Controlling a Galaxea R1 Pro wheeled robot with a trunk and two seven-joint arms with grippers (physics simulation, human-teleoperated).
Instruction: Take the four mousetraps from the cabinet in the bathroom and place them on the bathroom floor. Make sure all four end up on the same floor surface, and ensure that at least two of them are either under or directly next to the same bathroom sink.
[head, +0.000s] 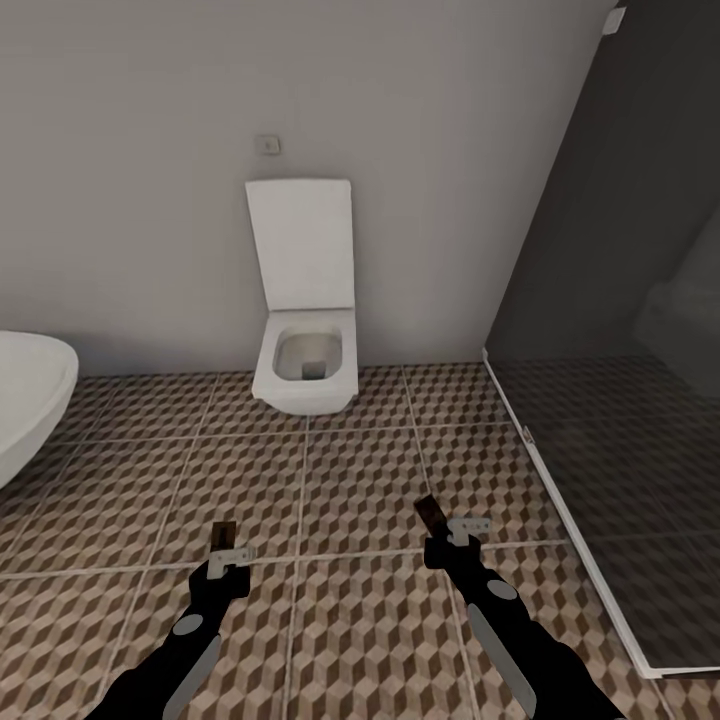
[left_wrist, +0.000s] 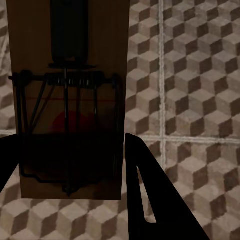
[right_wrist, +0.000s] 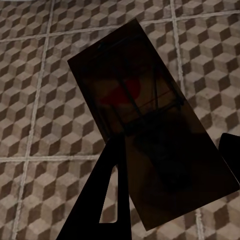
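Both grippers hang over the bathroom floor (head: 350, 480), whose cube-patterned tiles run up to a white toilet (head: 303, 345) at the wall, a dark glass shower screen (head: 620, 330) and a white sink's edge (head: 30, 400). Left gripper (head: 226, 553) pinches a mousetrap (left_wrist: 70, 100); right gripper (head: 452, 528) pinches another mousetrap (right_wrist: 150, 125), tilted, red spot showing.

The cube-patterned bathroom floor (head: 350, 480) meets a glass shower enclosure (head: 620, 420).
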